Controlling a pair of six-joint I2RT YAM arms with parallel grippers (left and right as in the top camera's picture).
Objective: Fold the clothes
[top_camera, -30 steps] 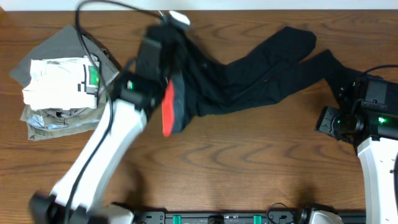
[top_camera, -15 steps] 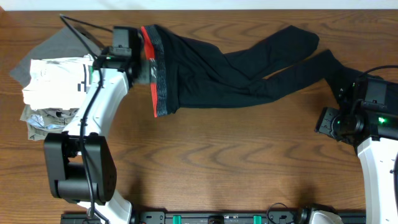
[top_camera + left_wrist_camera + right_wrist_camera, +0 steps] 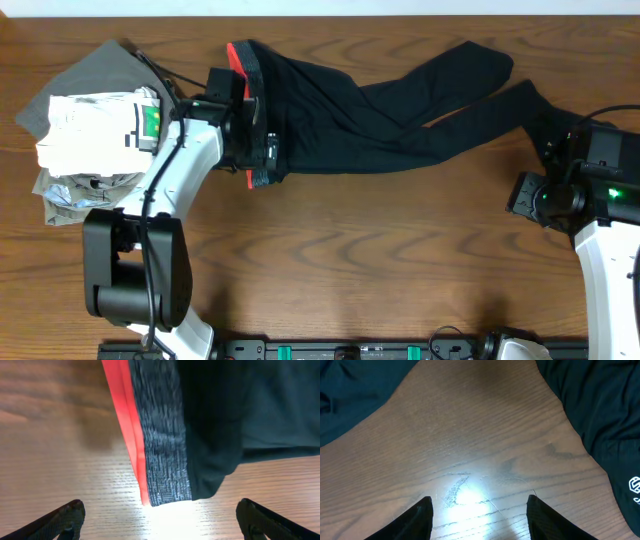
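Note:
Long black trousers lie spread along the back of the table. Their grey waistband, edged coral red, is at the left, and both legs run right. My left gripper hovers at the waistband's near corner. In the left wrist view the left gripper is wide open, the waistband end lying flat between and beyond its fingers. My right gripper sits by the leg ends. In its wrist view the right gripper stands open over bare wood, black cloth with a small white logo to its right.
A pile of folded garments, grey and white, sits at the far left of the table. The table's back edge runs just behind the trousers. Bare wood fills the front half.
My left gripper has opened and let go of the waistband, which now lies flat at the left instead of bunched. The left arm moved down and toward the front. The right arm has not moved.

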